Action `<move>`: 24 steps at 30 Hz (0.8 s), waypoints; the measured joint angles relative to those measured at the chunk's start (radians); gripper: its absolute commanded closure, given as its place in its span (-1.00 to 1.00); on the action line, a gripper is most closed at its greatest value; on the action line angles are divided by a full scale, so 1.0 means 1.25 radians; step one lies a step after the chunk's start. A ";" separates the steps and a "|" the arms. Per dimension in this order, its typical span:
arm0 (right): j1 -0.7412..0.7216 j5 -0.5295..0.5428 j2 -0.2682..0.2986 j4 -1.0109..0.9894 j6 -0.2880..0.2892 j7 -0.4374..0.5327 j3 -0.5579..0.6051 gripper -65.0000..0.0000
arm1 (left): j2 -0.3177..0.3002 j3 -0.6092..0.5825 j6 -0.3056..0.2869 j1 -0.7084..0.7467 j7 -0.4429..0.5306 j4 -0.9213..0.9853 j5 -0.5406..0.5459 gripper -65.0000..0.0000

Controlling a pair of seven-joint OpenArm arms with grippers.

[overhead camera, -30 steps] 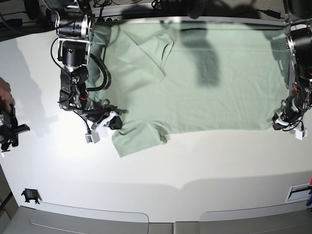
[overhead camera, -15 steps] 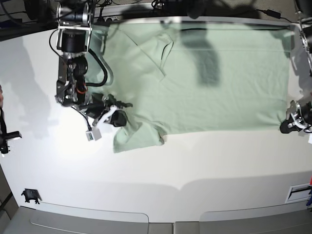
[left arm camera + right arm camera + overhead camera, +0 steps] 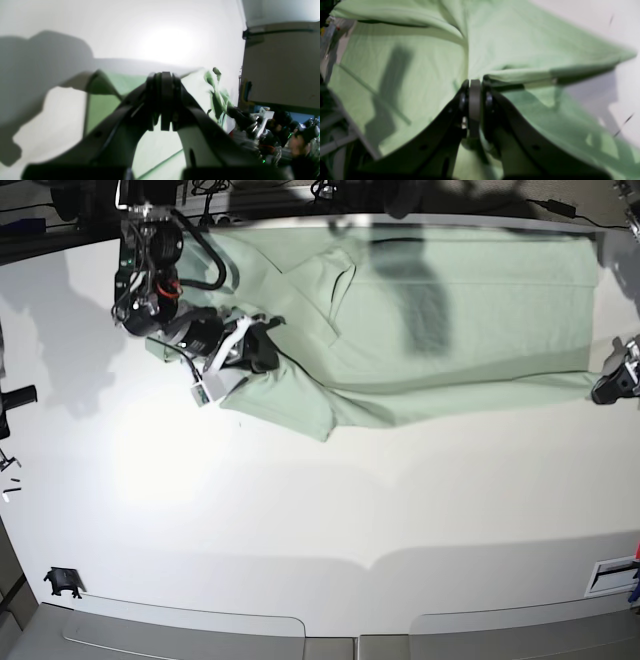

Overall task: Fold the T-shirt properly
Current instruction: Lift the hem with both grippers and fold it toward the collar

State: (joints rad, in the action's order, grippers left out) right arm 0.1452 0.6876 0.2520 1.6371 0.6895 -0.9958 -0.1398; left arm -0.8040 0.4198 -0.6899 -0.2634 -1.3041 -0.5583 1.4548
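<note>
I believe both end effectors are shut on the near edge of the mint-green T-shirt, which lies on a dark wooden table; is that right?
Not quite: the table is white, not dark wood, as the base view shows. The rest holds: the left end effector and right end effector are shut on the T-shirt at its near edge.
</note>
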 measured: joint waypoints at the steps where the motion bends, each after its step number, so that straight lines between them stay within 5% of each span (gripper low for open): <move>1: 0.017 0.001 0.000 0.011 0.000 0.001 0.000 1.00 | 0.000 0.020 0.000 0.012 -0.003 0.001 -0.001 1.00; 10: 0.140 -0.004 0.000 0.116 0.002 -0.022 -0.012 1.00 | 0.001 0.082 0.001 0.164 -0.012 -0.106 0.000 1.00; 24: 0.157 0.002 -0.002 0.127 0.003 -0.050 -0.241 1.00 | 0.000 0.082 0.000 0.348 -0.017 -0.304 0.003 1.00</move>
State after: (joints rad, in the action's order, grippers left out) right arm 0.3408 0.6895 0.2493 1.7962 0.6930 -1.0584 -0.4412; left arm -0.8036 0.5228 -0.6903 0.1719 -1.3251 -0.9382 1.4590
